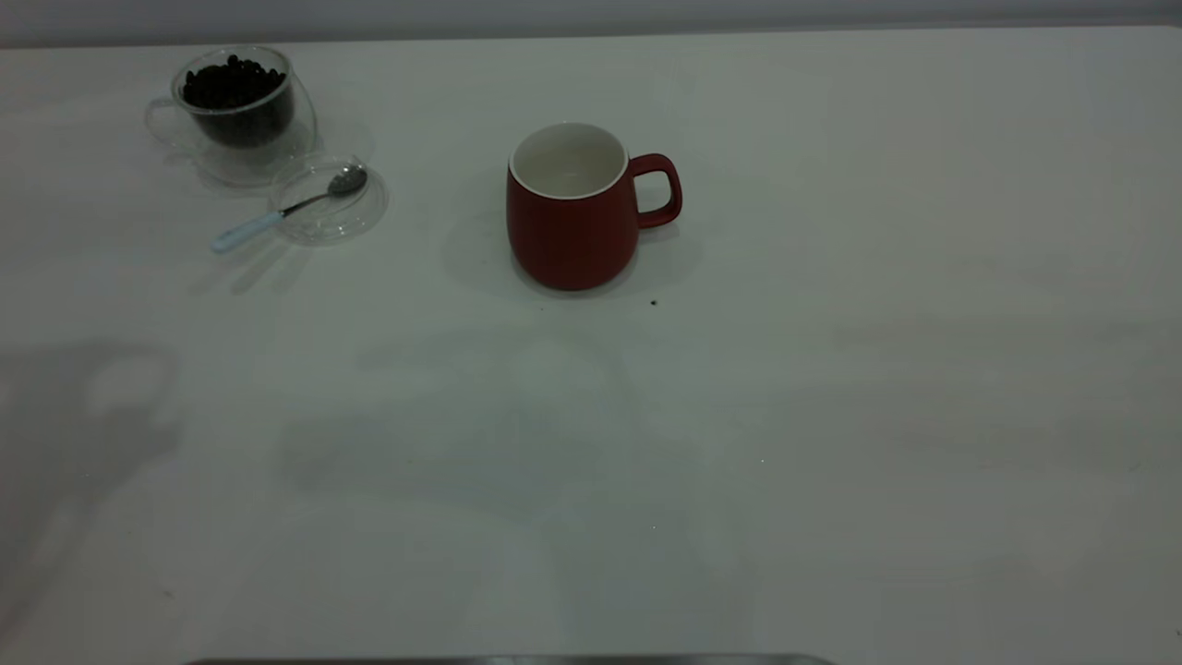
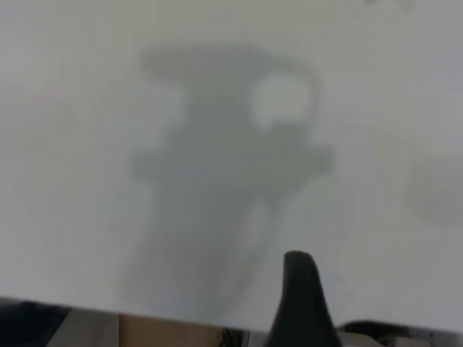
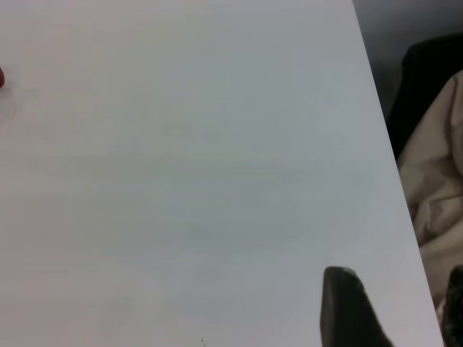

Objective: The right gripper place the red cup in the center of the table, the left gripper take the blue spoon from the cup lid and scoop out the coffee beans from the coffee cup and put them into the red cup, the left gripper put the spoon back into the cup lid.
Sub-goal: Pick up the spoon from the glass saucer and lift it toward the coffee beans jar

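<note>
Currently the red cup (image 1: 572, 214) stands mid-table, ready to receive beans; the blue spoon (image 1: 288, 208) rests on the cup lid (image 1: 362, 214) beside the coffee cup (image 1: 242, 103). The left gripper (image 2: 300, 296) is nearly fully open; the jaw state of the right gripper (image 3: 351, 307) cannot be told.

A plain grey wall (image 1: 591, 17) runs along the top of the exterior frame. At the right edge of the right wrist frame, crumpled beige fabric (image 3: 434, 181) lies against a dark background
</note>
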You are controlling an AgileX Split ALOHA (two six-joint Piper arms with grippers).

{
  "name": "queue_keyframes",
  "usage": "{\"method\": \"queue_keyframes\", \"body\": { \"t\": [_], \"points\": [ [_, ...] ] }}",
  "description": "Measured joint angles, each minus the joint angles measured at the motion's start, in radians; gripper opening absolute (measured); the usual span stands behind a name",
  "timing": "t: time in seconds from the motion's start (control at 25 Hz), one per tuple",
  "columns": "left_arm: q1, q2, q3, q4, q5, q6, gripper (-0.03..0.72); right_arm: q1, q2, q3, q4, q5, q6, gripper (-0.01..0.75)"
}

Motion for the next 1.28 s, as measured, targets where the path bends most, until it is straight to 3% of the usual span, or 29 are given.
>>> {"method": "queue_keyframes", "body": {
  "t": [0.28, 0.52, 0.6, 0.8, 0.96, 1.12, 1.28],
  "points": [
    [0.022, 0.162, -0.118, -0.031, -0.018, -0.023, 0.585, 0.000, 0.000, 0.000, 0.000, 0.000, 0.000, 0.354],
    [0.069, 0.034, -0.100, -0.191, 0.120, -0.028, 0.585, 0.000, 0.000, 0.000, 0.000, 0.000, 0.000, 0.354],
    [0.069, -0.046, -0.051, -0.203, 0.115, -0.059, 0.585, 0.000, 0.000, 0.000, 0.000, 0.000, 0.000, 0.354],
    [0.070, -0.184, 0.165, -0.123, -0.065, -0.266, 0.585, 0.000, 0.000, 0.000, 0.000, 0.000, 0.000, 0.354],
    [0.071, -0.173, 0.364, -0.114, -0.398, -0.351, 0.585, 0.000, 0.000, 0.000, 0.000, 0.000, 0.000, 0.354],
    [0.071, -0.085, 0.393, -0.132, -0.653, -0.372, 0.585, 0.000, 0.000, 0.000, 0.000, 0.000, 0.000, 0.354],
    [0.071, 0.063, 0.381, -0.136, -0.723, -0.388, 0.570, 0.000, 0.000, 0.000, 0.000, 0.000, 0.000, 0.354]
  ]
}}
